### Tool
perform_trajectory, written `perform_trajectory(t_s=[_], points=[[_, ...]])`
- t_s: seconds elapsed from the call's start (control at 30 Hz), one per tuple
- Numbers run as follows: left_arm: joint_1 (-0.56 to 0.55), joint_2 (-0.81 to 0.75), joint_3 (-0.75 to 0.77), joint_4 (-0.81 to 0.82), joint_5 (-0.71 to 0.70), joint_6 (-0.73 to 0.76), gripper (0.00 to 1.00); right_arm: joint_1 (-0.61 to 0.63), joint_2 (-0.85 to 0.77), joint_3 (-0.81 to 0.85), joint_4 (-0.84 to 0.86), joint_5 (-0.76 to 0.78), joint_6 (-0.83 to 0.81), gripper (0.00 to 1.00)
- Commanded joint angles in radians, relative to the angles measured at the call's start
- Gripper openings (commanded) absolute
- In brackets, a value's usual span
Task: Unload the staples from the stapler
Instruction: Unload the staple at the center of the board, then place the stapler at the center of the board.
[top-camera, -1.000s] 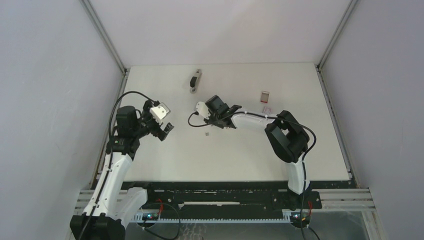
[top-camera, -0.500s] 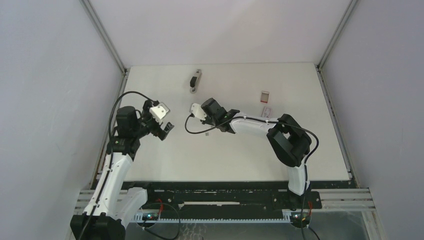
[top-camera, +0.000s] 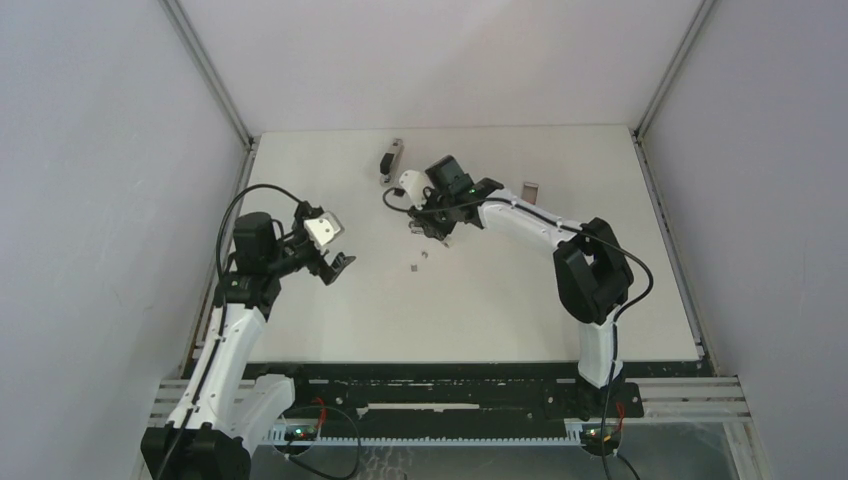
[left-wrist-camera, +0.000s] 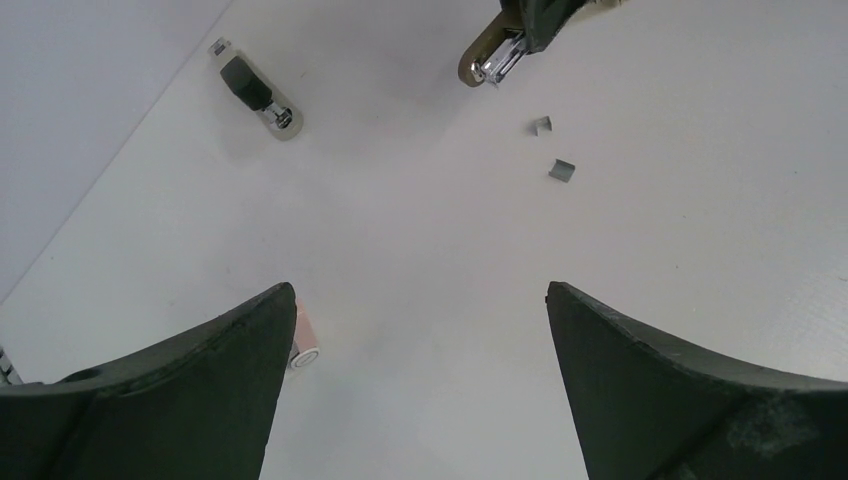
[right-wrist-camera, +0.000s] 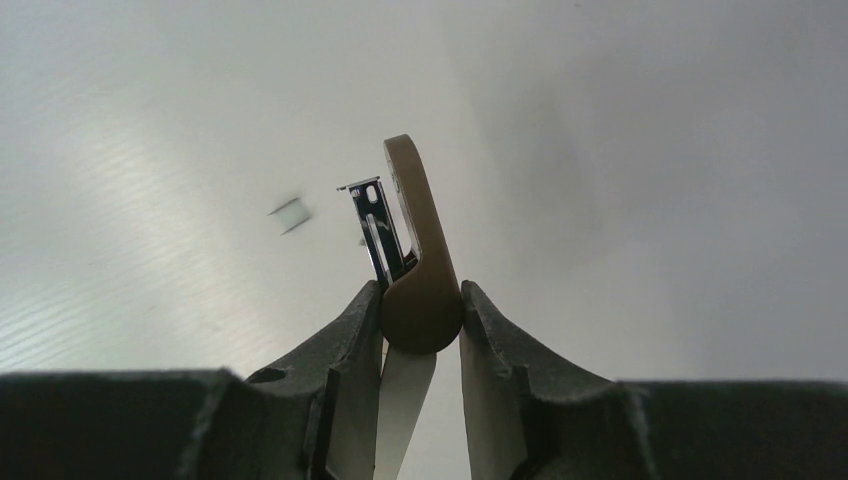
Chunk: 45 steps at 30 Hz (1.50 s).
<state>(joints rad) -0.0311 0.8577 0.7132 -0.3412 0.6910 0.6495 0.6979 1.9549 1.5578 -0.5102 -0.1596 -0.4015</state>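
Observation:
My right gripper (top-camera: 432, 222) is shut on the stapler (right-wrist-camera: 415, 230), a slim brown arm with a silver magazine sticking up between the fingers. The stapler hangs above the table and also shows at the top of the left wrist view (left-wrist-camera: 495, 55). Two small silver-grey staples (left-wrist-camera: 540, 125) lie on the white table below it; one shows in the right wrist view (right-wrist-camera: 290, 213) and both in the top view (top-camera: 415, 268). My left gripper (top-camera: 335, 262) is open and empty, to the left of the staples.
A slim dark grey and silver stapler-like bar (top-camera: 390, 160) lies at the back of the table (top-camera: 480, 300). A small red-and-white box (top-camera: 530, 190) sits behind my right arm. A small pink-and-white item (left-wrist-camera: 300, 340) peeks out beside my left finger.
My right gripper has lifted the stapler higher above the table. A second staple now lies on the table. My left gripper has barely moved.

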Motion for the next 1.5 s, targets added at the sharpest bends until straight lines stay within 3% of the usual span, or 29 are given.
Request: perform_trajectory(t_s=[0.0,0.27,0.47,0.8,1.1,1.23,1.47], points=[[-0.001,-0.014,-0.019,0.017,0.084,0.080,1.00,-0.042,-0.044,0.073,-0.131,-0.322,0.107,0.16],[-0.142,-0.004,-0.005,-0.011,0.034,0.214,1.00,-0.060,0.022,0.143,-0.228,-0.665,0.188,0.16],[-0.250,0.020,0.003,-0.029,0.002,0.282,1.00,-0.062,0.069,0.156,-0.237,-0.813,0.242,0.16],[-0.486,0.103,-0.009,-0.033,-0.218,0.381,1.00,-0.054,0.127,0.173,-0.252,-0.918,0.270,0.17],[-0.568,0.160,-0.014,-0.030,-0.297,0.406,0.99,-0.053,0.129,0.182,-0.272,-0.948,0.264,0.17],[-0.579,0.185,-0.013,-0.009,-0.325,0.396,0.93,-0.048,0.127,0.182,-0.279,-0.955,0.261,0.17],[-0.588,0.202,-0.012,0.009,-0.349,0.381,0.67,-0.039,0.128,0.187,-0.292,-0.962,0.251,0.17]])
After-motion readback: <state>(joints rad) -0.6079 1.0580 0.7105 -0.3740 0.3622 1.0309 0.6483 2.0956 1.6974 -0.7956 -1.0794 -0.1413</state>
